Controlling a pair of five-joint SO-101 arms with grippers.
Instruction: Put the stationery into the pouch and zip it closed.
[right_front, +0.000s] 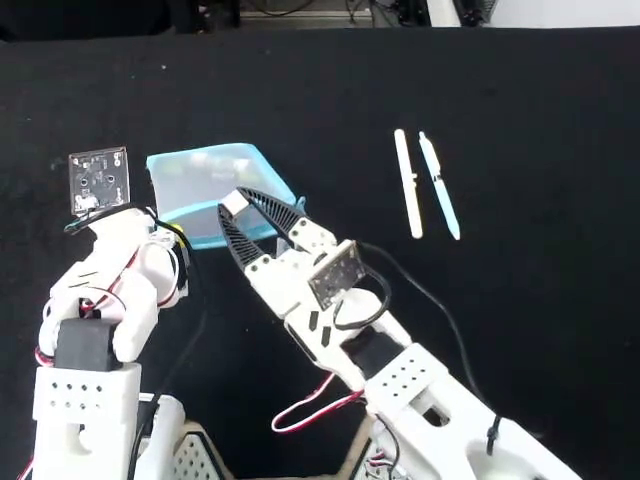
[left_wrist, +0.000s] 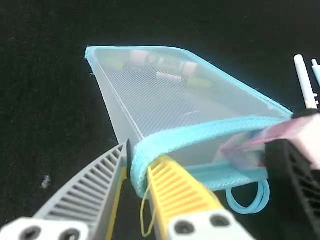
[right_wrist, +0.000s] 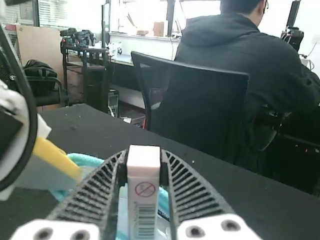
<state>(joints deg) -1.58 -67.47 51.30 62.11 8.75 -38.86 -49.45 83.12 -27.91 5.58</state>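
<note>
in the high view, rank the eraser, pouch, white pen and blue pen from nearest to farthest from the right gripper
1. eraser: clamped in the right gripper itself.
2. pouch: directly beneath the gripper's tips, toward the left arm.
3. white pen: lying on the table off to the robot's right.
4. blue pen: beside the white pen, on its outer side.

Translucent mesh plastic pouch (left_wrist: 175, 100), seemingly cloth-edged.
</note>
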